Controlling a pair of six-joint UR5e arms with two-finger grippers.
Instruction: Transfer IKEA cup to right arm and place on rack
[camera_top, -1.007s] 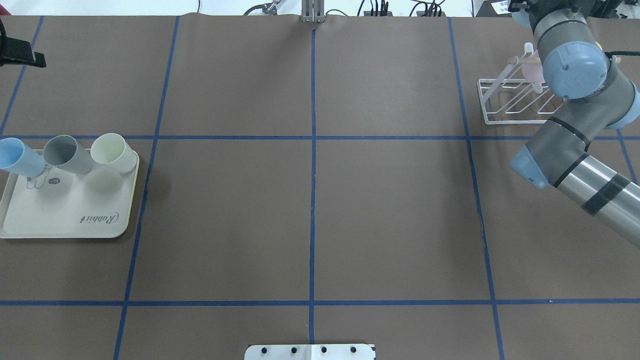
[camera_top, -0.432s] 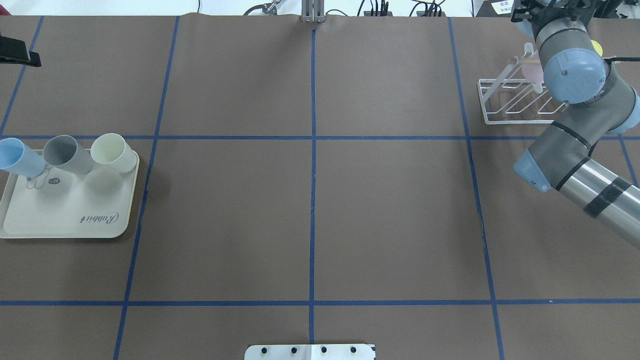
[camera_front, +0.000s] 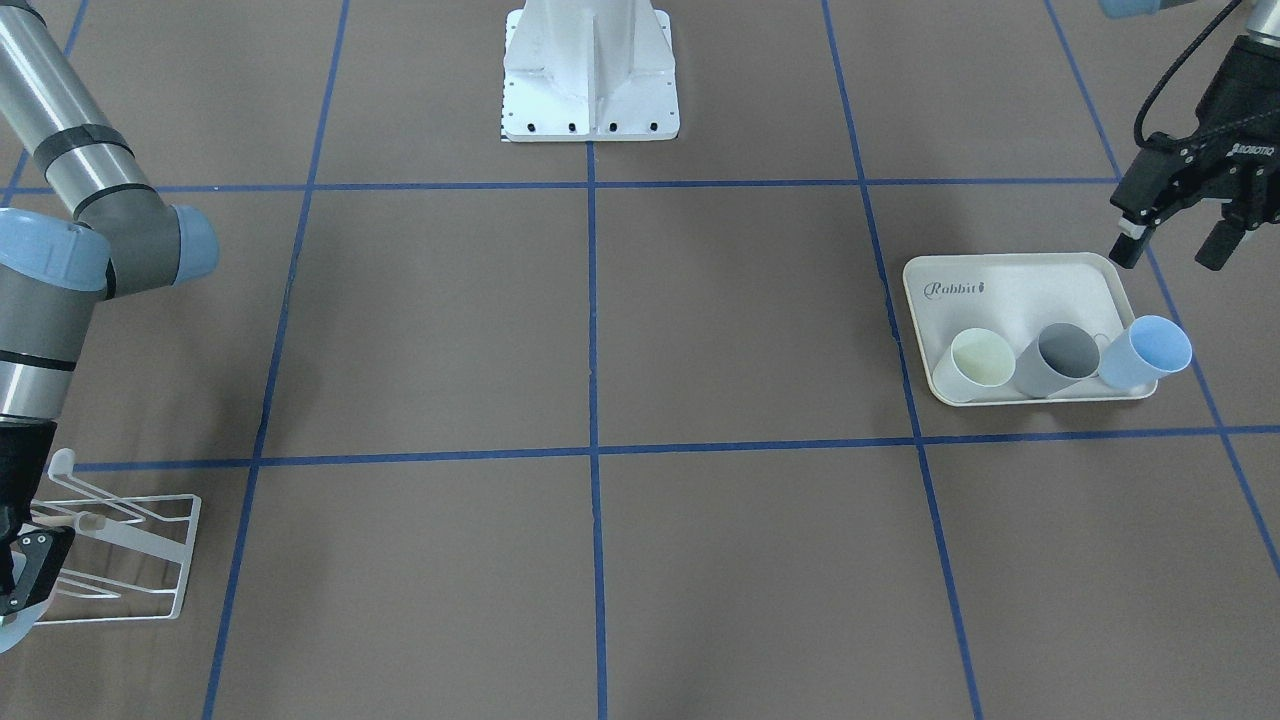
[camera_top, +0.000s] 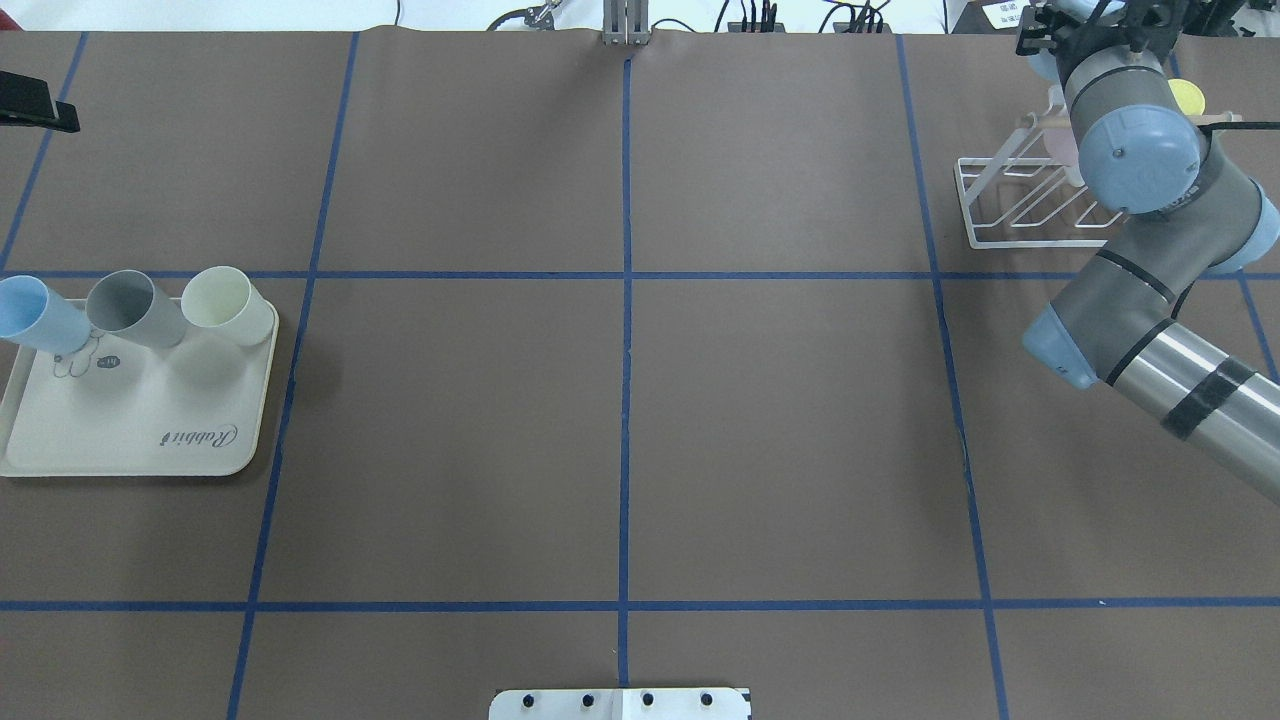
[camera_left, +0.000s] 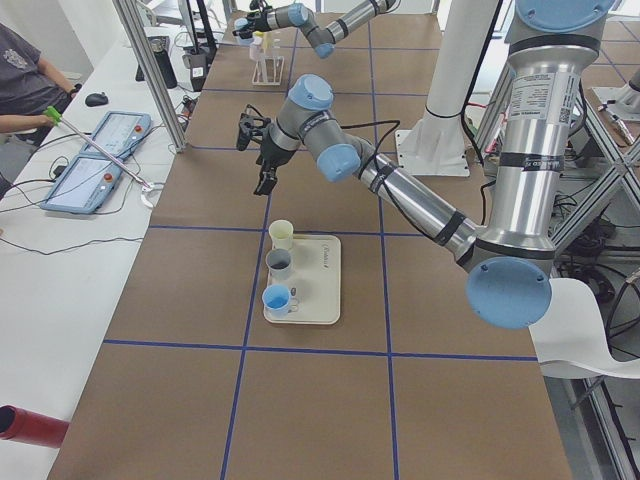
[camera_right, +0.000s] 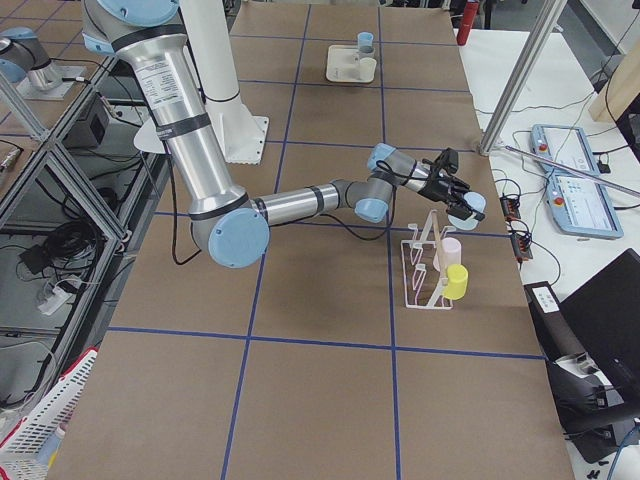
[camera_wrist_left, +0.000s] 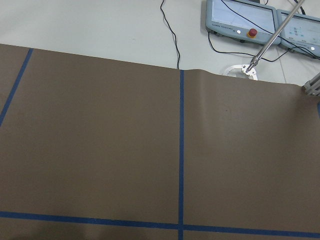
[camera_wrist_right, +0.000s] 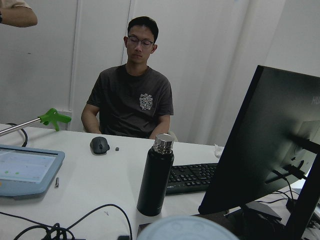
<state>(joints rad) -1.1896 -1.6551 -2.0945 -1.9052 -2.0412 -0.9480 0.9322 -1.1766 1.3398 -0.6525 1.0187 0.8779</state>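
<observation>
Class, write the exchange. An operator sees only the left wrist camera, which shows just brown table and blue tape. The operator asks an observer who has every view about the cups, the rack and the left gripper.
Operator: Where are the cups?
Observer: A cream cup, a grey cup and a blue cup stand in a row on the tray, along its edge farthest from the robot.
Operator: Is the left gripper holding one?
Observer: No, the left gripper is open and empty, raised clear of the cups.
Operator: Is the rack bare?
Observer: No, the rack carries a pink cup and a yellow cup.
</observation>
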